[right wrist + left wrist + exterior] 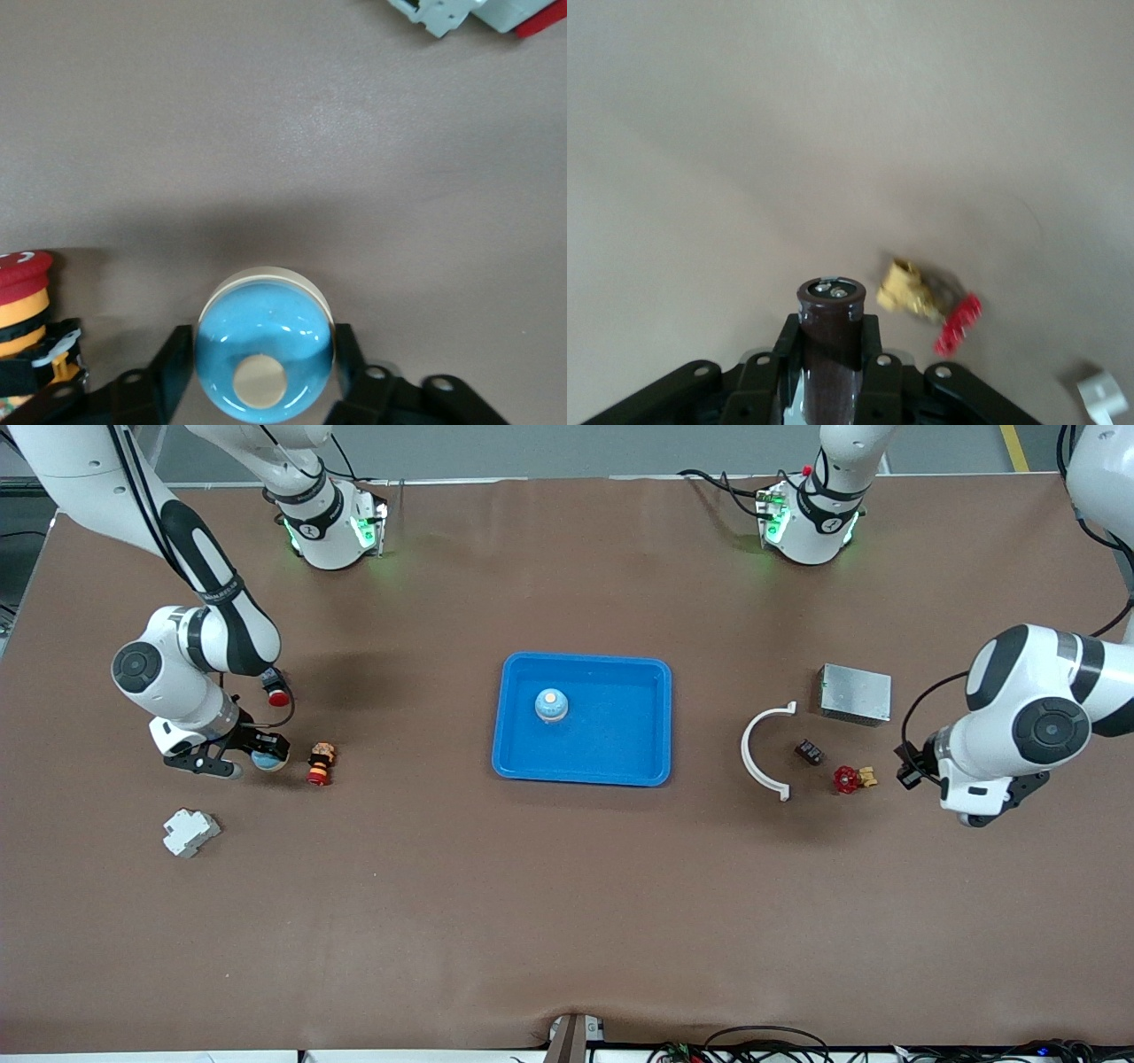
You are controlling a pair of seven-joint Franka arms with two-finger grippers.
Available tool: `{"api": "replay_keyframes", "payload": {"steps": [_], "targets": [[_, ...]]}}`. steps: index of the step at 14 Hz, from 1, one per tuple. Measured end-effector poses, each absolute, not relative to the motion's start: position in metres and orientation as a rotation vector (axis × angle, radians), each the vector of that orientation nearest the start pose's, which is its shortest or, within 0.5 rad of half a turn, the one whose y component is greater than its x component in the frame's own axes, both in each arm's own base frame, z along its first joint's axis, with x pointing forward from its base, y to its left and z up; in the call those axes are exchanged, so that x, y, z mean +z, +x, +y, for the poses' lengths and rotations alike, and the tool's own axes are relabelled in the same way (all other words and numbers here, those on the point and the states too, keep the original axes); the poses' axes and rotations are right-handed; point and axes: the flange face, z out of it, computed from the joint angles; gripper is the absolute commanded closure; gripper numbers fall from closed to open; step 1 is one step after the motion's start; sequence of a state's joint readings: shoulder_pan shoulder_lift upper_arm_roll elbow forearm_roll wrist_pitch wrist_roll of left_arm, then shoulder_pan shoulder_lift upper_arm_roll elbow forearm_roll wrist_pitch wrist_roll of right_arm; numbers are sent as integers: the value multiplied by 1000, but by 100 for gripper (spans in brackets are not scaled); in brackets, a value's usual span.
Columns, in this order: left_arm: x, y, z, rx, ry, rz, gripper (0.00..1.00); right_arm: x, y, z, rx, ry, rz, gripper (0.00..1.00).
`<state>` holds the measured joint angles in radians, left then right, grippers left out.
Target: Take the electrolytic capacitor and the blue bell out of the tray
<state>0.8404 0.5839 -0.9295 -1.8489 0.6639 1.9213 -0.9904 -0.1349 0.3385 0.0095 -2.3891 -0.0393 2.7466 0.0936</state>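
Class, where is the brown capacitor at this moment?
The capacitor is clamped in the left end effector, at the left arm's end of the table, beside the red-and-brass valve.

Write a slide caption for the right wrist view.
Right gripper shut on a blue bell above the brown table, beside a red-capped button.

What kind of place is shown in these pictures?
Probably a robotics lab workbench: two arms mounted on a brown-covered table, a blue tray, and small industrial parts such as a capacitor and a red valve.
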Motion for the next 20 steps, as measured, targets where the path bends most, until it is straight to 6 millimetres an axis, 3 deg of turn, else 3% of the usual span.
{"api": "replay_keyframes", "payload": {"steps": [2,6,8,11,12,13,14,15,16,20], "targets": [[269,613,49,140,-2817,-879,100,177,499,-59,-28,-3140,285,0],[230,619,60,70,-2864,-839,100,181,504,-48,-45,-3135,252,0],[218,619,66,57,-2866,-828,100,191,510,-31,-24,-3126,247,0],[206,620,72,33,-2874,-815,100,230,525,13,79,-3121,298,0],[202,620,71,36,-2883,-813,94,247,530,28,106,-3125,317,0],[199,620,67,40,-2891,-808,80,261,535,41,118,-3126,340,0],[197,620,63,44,-2897,-799,56,273,538,54,117,-3124,379,0],[196,620,60,45,-2899,-792,20,281,539,70,110,-3119,426,0],[196,620,58,44,-2900,-789,0,285,539,87,99,-3113,476,0],[199,623,59,33,-2900,-793,0,292,525,169,68,-3084,651,0]]}}
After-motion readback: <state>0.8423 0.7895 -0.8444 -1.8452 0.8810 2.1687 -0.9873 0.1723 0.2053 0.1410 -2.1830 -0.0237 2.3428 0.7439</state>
